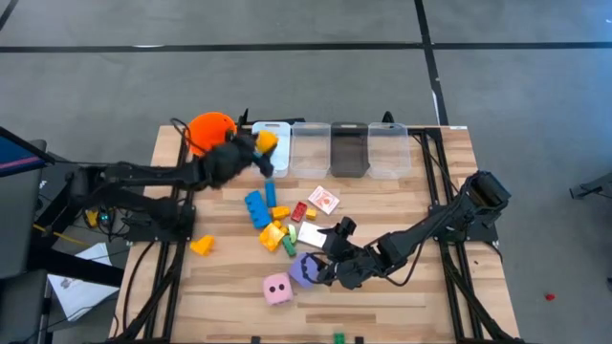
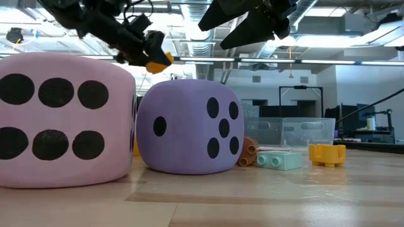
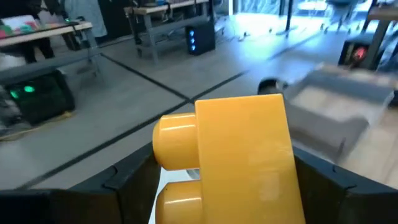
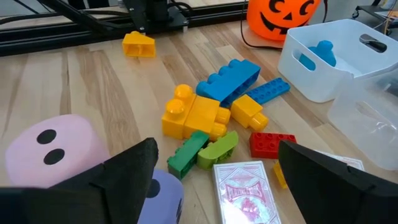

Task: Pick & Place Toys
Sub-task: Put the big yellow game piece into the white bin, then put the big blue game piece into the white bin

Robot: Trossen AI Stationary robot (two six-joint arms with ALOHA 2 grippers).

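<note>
From above, your left gripper [image 1: 260, 151] holds a yellow block [image 1: 267, 140] over the white bin [image 1: 271, 137]. Your right gripper [image 1: 323, 260] hangs open over the purple die [image 1: 303, 270]. Low down, the block [image 2: 158, 62] rides high. At the left wrist, fingers [image 3: 134, 177] clamp its sides, studs pointing sideways.

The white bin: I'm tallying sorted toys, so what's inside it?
In the white bin a blue block lies against the wall. The near wall hides the floor.
</note>
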